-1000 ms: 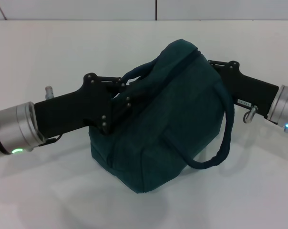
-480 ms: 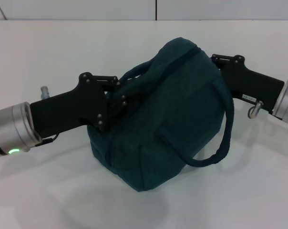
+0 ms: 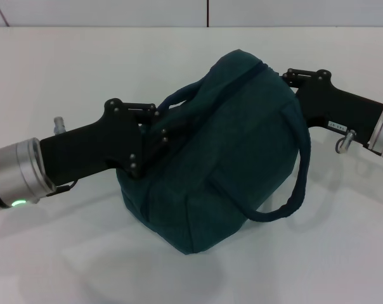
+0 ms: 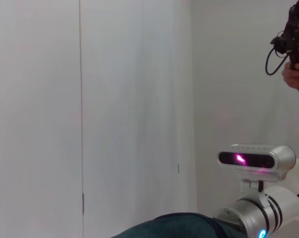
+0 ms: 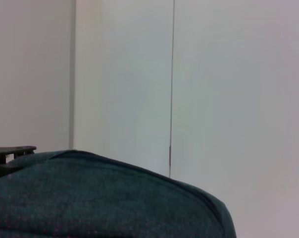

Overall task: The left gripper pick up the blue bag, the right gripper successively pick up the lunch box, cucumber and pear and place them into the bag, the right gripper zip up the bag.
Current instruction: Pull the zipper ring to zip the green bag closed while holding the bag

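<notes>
The blue bag (image 3: 223, 152) stands in the middle of the white table, bulging, with its top zipper line running closed over the crest. My left gripper (image 3: 162, 130) reaches in from the left and is shut on the bag's near side beside one carry handle (image 3: 182, 94). At the bag's far right end is my right gripper (image 3: 293, 78), its fingertips hidden behind the fabric. The other handle (image 3: 299, 183) hangs loose at the right. The bag's top also shows in the left wrist view (image 4: 174, 225) and the right wrist view (image 5: 115, 198). Lunch box, cucumber and pear are out of view.
The white table (image 3: 64, 69) spreads around the bag, ending at a wall at the back. In the left wrist view the right arm's white wrist unit (image 4: 256, 159) shows beyond the bag, and a person's hand with a black device (image 4: 295, 44) is far off.
The right arm has drawn back to the right, its gripper staying at the bag's end. The left arm and the bag have shifted slightly left.
</notes>
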{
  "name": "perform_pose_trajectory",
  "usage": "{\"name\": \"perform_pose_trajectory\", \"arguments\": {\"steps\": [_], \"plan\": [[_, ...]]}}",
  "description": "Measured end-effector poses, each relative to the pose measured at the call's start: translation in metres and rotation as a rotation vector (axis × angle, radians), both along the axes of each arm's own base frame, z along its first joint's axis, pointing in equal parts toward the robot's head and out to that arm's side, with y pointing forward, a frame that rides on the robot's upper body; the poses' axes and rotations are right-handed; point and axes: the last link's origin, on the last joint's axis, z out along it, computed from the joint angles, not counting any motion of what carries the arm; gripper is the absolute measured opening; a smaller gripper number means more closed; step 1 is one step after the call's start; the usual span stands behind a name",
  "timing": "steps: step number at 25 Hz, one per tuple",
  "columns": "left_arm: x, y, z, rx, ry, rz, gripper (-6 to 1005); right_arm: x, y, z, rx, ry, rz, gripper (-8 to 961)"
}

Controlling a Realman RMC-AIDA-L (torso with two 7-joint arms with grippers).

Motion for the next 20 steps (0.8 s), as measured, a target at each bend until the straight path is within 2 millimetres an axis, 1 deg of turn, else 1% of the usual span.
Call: {"name": "perform_pose_trajectory", "arguments": {"steps": [7, 14, 20], "plan": [[0.0008, -0.0010, -0.0024, 0.008, 0.000, -0.007, 101, -0.0004, 0.0023, 0.0001, 0.006, -0.007, -0.004, 323], [0.0008, -0.0013, -0.0034, 0.005, -0.002, -0.005, 101, 0.0002, 0.0023, -0.0039, 0.010, -0.014, -0.016, 320], [0.0019, -0.0003, -0.0042, 0.001, -0.003, -0.006, 105, -0.0033, 0.0019, -0.0083, 0.003, -0.019, -0.007, 318]]}}
